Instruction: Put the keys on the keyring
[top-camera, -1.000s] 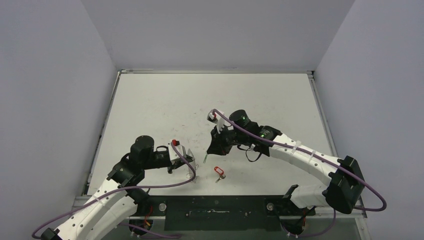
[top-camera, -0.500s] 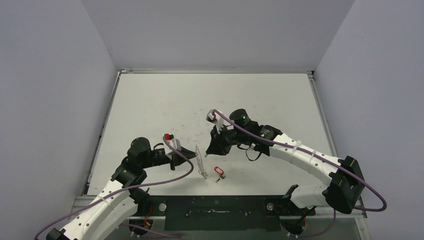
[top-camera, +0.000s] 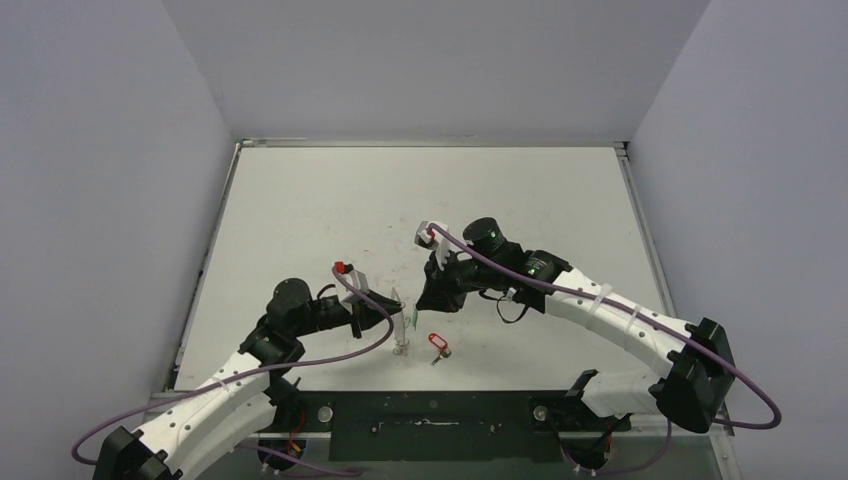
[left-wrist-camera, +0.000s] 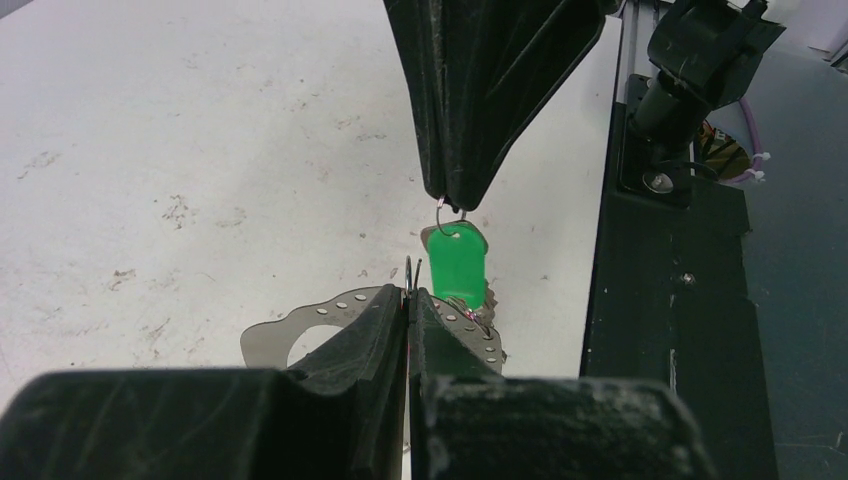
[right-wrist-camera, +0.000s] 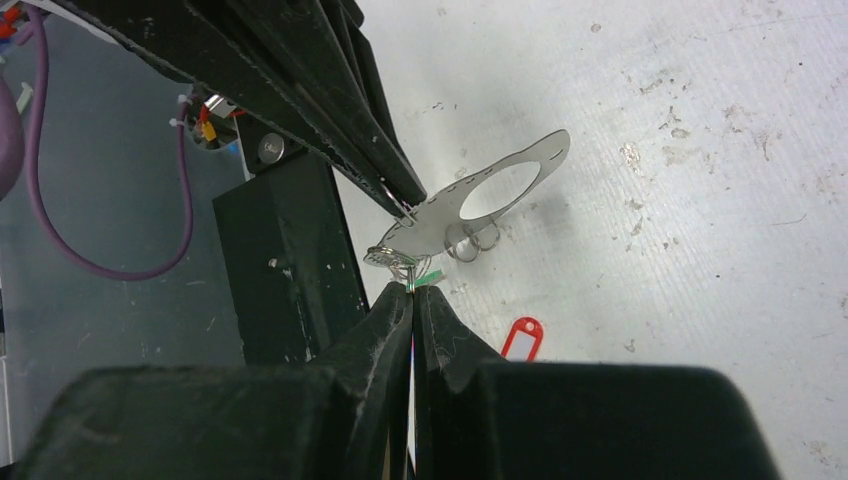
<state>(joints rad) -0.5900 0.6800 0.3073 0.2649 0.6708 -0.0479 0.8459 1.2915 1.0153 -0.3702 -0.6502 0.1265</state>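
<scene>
My left gripper (left-wrist-camera: 410, 292) is shut on the keyring (left-wrist-camera: 411, 268), a thin wire loop that carries a flat silvery perforated plate (left-wrist-camera: 300, 325). It holds them above the table. My right gripper (right-wrist-camera: 412, 288) is shut on the small ring of the green-tagged key (left-wrist-camera: 456, 262). That key hangs right beside the keyring's wire; I cannot tell if they touch. In the top view the two grippers meet tip to tip, left (top-camera: 397, 318) and right (top-camera: 420, 303). The red-tagged key (top-camera: 437, 344) lies loose on the table just in front of them, and also shows in the right wrist view (right-wrist-camera: 522, 336).
The black base rail (top-camera: 430, 412) runs along the table's near edge, close below the grippers. Grey walls enclose the white table (top-camera: 420, 190) on three sides. A purple cable (top-camera: 345, 365) loops beside the left arm.
My left gripper has swung right and slightly forward with the keyring, up to the right gripper's tip. The right gripper has barely moved. The red-tagged key has not moved.
</scene>
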